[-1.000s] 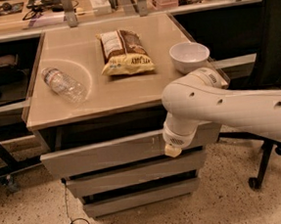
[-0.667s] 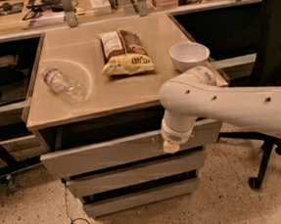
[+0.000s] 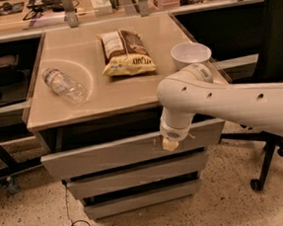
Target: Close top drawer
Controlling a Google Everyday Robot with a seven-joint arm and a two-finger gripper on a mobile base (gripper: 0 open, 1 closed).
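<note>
The top drawer (image 3: 105, 155) is a wide grey box drawer with a tall flat front panel and pale scratch marks. It stands pulled out a little from under the beige tabletop (image 3: 125, 91). My gripper (image 3: 170, 143) sits at the end of the white arm and presses against the drawer front, right of its middle. Two shorter grey drawer fronts (image 3: 137, 177) lie below it, set further back.
On the tabletop lie a clear plastic bottle (image 3: 64, 85), a chip bag (image 3: 125, 52) and a white bowl (image 3: 191, 55). A black office chair (image 3: 271, 74) stands at the right. A cable (image 3: 74, 225) lies on the speckled floor at the front left.
My gripper has moved slightly back toward the cabinet; the gap under the tabletop is unchanged.
</note>
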